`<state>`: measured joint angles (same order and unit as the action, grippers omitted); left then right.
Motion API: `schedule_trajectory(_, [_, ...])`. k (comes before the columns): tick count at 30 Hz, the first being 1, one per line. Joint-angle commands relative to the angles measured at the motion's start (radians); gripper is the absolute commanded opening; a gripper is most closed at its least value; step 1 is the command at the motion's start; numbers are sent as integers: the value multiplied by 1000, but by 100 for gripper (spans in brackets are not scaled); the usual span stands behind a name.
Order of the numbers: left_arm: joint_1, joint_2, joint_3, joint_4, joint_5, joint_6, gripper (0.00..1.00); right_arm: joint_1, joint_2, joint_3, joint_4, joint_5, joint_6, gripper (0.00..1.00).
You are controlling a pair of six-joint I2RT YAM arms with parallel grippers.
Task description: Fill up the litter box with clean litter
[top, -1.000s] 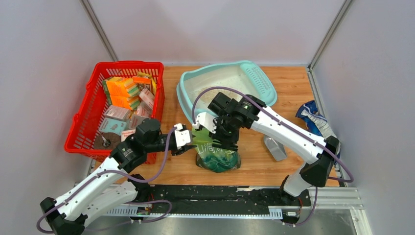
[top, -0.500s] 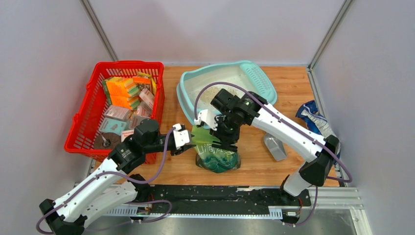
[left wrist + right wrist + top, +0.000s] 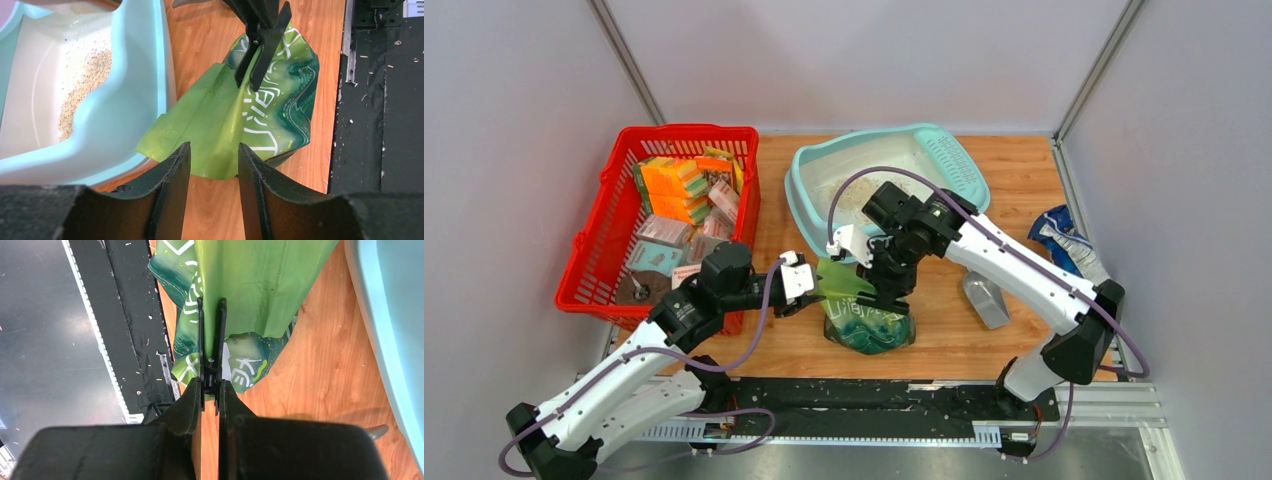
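**Green bag pinched at the table's near edge**

Its white lettering is too creased to read. The right gripper is closed tight on a black clip clamped over the bag's fold. The left gripper is half open, with the bag's corner between its fingers; contact is unclear. The left wrist view, unlike the right, shows clean litter thinly spread inside the litter box, just beyond the bag.

Overhead rear view, wrist closeups sharing bag
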<state>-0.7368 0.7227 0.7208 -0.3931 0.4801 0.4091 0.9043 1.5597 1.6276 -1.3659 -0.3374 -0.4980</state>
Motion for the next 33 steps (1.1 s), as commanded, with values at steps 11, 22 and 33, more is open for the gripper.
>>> schedule_trajectory(11, [4, 14, 25, 10, 0, -18, 48, 5, -93, -113, -133, -52, 13, 0])
schedule_trajectory(22, [4, 21, 16, 23, 5, -33, 48, 5, -52, -87, -98, -83, -16, 0])
schedule_trajectory(33, [2, 32, 6, 40, 14, -44, 48, 2, -49, -100, -99, -101, -20, 4])
